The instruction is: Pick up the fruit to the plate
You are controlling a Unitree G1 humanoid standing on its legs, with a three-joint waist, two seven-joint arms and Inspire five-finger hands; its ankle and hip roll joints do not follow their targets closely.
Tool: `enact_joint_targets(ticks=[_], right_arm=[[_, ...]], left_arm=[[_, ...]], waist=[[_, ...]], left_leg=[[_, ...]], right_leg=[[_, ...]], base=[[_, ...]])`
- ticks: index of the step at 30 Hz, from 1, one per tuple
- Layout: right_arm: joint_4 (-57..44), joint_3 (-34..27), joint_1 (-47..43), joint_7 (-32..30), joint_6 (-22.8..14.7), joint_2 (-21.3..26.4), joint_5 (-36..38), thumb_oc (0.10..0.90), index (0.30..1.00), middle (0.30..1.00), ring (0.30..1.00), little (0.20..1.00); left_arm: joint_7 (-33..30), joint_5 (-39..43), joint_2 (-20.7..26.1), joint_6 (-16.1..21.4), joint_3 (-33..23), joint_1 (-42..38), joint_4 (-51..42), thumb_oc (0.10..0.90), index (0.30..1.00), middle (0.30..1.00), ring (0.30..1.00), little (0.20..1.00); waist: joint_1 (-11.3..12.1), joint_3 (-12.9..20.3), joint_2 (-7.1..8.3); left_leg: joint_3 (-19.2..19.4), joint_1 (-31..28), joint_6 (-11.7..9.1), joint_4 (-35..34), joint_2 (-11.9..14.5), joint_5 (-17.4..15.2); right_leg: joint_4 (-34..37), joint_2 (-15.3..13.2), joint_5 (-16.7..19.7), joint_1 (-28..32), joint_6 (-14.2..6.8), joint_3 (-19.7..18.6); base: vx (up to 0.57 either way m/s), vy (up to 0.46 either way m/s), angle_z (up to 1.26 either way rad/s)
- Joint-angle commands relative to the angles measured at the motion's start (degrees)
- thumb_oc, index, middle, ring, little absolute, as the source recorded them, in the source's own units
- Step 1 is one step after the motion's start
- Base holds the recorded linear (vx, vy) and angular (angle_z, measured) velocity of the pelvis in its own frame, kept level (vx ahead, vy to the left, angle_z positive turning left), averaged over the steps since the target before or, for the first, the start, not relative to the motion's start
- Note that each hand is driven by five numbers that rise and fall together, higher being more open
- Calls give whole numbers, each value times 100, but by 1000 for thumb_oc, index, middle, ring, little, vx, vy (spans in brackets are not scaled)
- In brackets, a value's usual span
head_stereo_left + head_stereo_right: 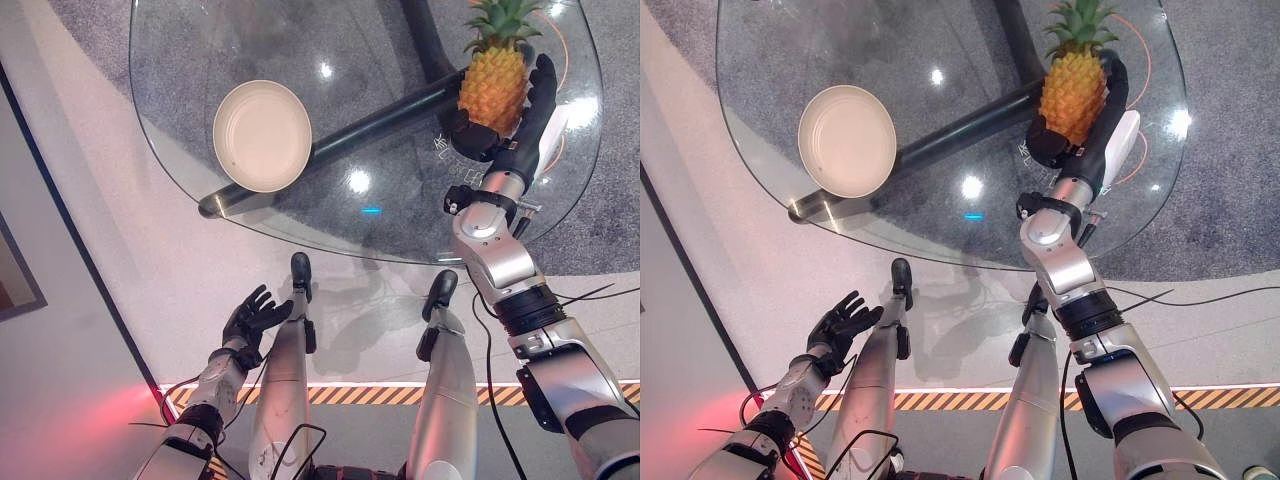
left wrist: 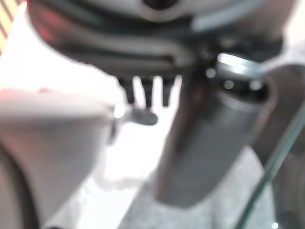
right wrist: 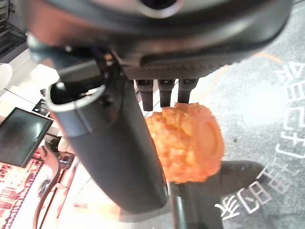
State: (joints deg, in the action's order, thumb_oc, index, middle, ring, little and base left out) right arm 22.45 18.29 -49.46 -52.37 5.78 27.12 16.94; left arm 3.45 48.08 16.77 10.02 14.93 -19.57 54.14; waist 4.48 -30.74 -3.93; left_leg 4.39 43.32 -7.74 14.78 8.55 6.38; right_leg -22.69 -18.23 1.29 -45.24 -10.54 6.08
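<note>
A pineapple (image 1: 492,85) with an orange body and a green crown stands upright over the far right of the round glass table (image 1: 400,225). My right hand (image 1: 530,120) is open around it, with the palm low on its near side and the fingers running up its right side. In the right wrist view the pineapple's base (image 3: 188,143) sits between thumb and fingers. I cannot tell whether it still rests on the glass. An empty white plate (image 1: 262,135) lies on the table's left part, well apart from the fruit. My left hand (image 1: 252,318) hangs open below the table's near edge.
A dark tubular table leg (image 1: 380,120) runs under the glass from the plate towards the pineapple. The glass rim curves round close to my right forearm. A yellow-and-black striped line (image 1: 350,393) crosses the floor near me.
</note>
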Motion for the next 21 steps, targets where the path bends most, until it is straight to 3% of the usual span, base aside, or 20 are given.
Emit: enact_joint_targets(ticks=[1,3,4,9,11,12,14,16,17,19,20,21], right_arm=[[-111,-5,-388,-242,-267,196,106,800,900,900,900,900],[20,18,-352,-246,-280,182,157,800,900,900,900,900],[55,10,-447,-243,-263,191,181,800,900,900,900,900],[228,32,-583,-222,-203,180,331,800,900,900,900,900],[249,53,-605,-220,-206,181,374,800,900,900,900,900],[258,68,-542,-221,-206,167,385,800,900,900,900,900],[255,66,-600,-236,-221,170,400,800,900,900,900,900],[268,67,-534,-224,-223,159,412,800,900,900,900,900],[264,53,-608,-226,-224,181,423,800,900,900,900,900],[278,63,-546,-220,-219,156,435,800,900,900,900,900],[291,69,-557,-192,-220,165,485,613,740,740,740,713],[301,70,-559,-170,-223,169,524,536,674,674,674,636]], left_arm=[[34,-110,50,113,158,220,158,800,900,900,900,900],[29,-109,48,111,207,275,179,800,900,900,900,900],[28,-123,50,112,181,204,179,800,900,900,900,900],[15,-122,53,108,215,201,170,800,900,900,900,900],[5,-107,62,95,230,195,158,800,900,900,900,900],[11,-98,58,90,255,257,164,800,900,900,900,900],[7,-110,59,94,238,197,151,800,900,900,900,900],[-7,-102,50,95,273,263,150,800,900,900,900,900],[-19,-106,57,91,247,200,127,800,900,900,900,900],[-21,-109,51,84,269,261,134,800,900,900,900,900],[-16,-106,55,85,274,258,138,800,900,900,900,900],[-16,-105,56,86,276,255,140,800,900,900,900,900]], waist=[[47,95,-196],[70,95,-207],[63,95,-203],[94,95,-217],[98,95,-216],[108,95,-226],[98,95,-216],[107,95,-224],[99,95,-217],[110,95,-225],[110,95,-225],[109,95,-225]], left_leg=[[-94,66,263,274,-118,-214],[-115,-94,223,316,-102,-388],[-104,69,261,285,-122,-218],[-111,76,256,292,-119,-217],[-109,74,254,294,-118,-220],[-125,-80,216,328,-104,-387],[-105,70,252,291,-118,-221],[-123,-74,215,334,-102,-391],[-109,95,254,309,-121,-227],[-125,-56,220,343,-106,-396],[-128,-49,220,348,-104,-398],[-128,-47,219,349,-103,-398]], right_leg=[[322,3,347,-35,234,507],[248,12,177,105,173,474],[316,-2,345,-30,234,518],[294,-8,344,-37,234,531],[297,-6,341,-30,232,537],[221,7,175,94,172,494],[299,-5,339,-28,232,538],[212,6,174,84,171,490],[280,-4,337,-55,232,532],[202,11,170,65,175,489],[200,8,169,60,175,490],[204,7,171,60,174,491]], base=[[0,0,0],[33,-15,0],[3,-8,4],[-11,-1,1],[33,-5,1],[67,-7,2],[-29,3,1],[0,0,0],[66,-11,1],[32,-5,0],[0,0,0],[0,0,0]])
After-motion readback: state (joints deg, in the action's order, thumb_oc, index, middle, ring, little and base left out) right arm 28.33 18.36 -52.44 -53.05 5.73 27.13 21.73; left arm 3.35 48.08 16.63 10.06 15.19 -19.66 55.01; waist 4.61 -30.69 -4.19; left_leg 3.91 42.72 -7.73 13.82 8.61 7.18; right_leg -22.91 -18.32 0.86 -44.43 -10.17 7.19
